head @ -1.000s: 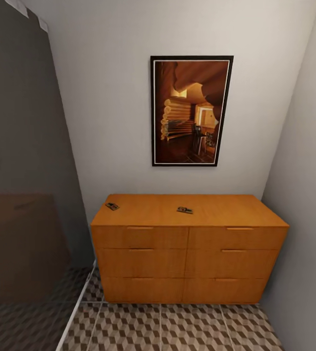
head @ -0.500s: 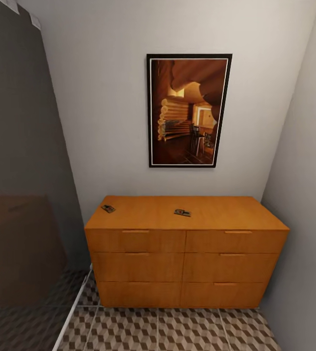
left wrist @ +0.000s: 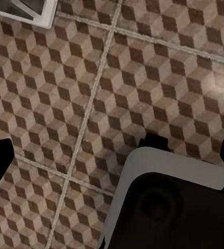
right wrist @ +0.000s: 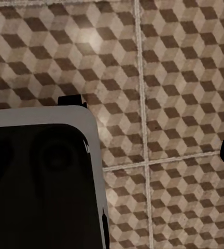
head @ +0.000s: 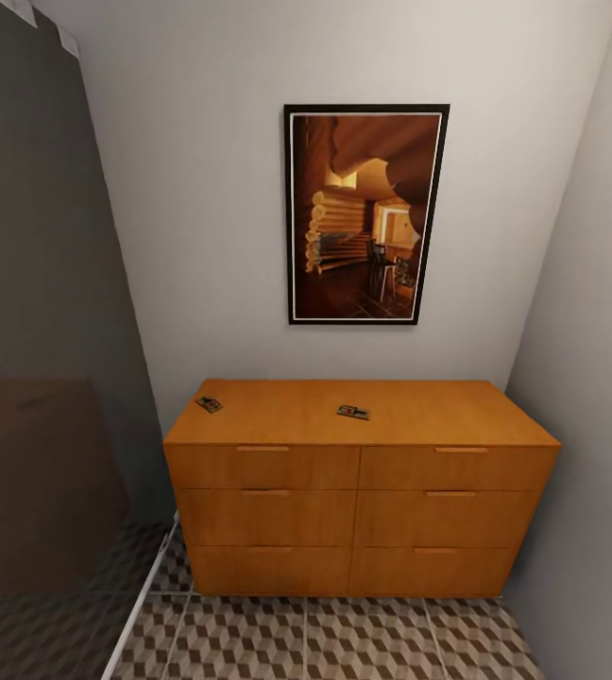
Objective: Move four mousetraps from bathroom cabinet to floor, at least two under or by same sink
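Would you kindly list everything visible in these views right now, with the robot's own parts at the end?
cabinet: one, orange-brown wood, six drawer fronts, against the back wall.
mousetraps: two visible, brown with dark wire, on the cabinet top; one near its left end, one near the middle.
framed picture: one, black frame, brown interior scene, on the wall above the cabinet.
bathroom floor: cube-patterned tiles, brown, beige and white, in front of the cabinet.
dark grey panel: one, at the left of the head view.
robot base: black with pale edge, over the tiles in both wrist views.
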Controlling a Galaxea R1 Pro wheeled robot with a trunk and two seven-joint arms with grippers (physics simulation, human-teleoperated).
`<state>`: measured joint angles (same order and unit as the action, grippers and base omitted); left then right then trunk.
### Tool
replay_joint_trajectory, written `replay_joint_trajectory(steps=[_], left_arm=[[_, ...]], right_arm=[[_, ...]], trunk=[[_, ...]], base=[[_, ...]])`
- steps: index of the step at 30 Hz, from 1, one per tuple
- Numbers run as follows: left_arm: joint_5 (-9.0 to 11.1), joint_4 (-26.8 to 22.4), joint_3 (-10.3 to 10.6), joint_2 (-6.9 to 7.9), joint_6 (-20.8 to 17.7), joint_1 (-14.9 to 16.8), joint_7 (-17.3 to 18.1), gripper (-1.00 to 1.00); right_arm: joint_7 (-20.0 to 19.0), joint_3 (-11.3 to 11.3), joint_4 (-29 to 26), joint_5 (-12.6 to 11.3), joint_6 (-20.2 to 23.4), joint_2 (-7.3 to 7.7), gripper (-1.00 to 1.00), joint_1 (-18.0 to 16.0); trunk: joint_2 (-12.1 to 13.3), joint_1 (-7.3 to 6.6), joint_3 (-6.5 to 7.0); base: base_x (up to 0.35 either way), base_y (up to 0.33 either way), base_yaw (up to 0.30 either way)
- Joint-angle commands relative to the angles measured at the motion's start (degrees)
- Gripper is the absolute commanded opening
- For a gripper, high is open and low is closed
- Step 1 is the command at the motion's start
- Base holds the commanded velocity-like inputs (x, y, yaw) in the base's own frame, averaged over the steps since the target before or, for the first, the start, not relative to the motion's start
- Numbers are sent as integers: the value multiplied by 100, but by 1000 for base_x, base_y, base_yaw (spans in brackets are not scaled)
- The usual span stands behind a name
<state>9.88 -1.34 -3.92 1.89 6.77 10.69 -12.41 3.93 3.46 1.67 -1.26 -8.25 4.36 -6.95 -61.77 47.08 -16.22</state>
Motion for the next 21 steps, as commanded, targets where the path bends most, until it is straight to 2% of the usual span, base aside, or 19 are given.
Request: replay_joint_trajectory(steps=[1, 8, 14, 18, 21], left_arm=[[11, 1, -32, -3, 36, 4, 2, 100], [17, -43, -19, 6, 258, 12, -29, 100], [0, -466, -10, 42, 291, 23, -62, 100], [-24, -998, -1, 71, 42, 27, -75, 100], [-47, -1428, 2, 102, -322, 29, -69, 100]], right_arm=[[6, 29, 16, -9, -43, 1, 100, -8], [-7, 19, 1, 33, -51, 8, 100, -8], [-30, 22, -149, 48, -31, 55, 100, -14], [-34, 22, -587, 53, 161, 76, 100, -11], [-33, 23, -1113, 53, 538, 87, 100, -10]], trunk=[[-5, 0, -7], [-5, 0, -7], [-5, 0, -7], [-5, 0, -7], [-5, 0, -7]], base=[[0, 0, 0], [0, 0, 0], [0, 0, 0], [0, 0, 0], [0, 0, 0]])
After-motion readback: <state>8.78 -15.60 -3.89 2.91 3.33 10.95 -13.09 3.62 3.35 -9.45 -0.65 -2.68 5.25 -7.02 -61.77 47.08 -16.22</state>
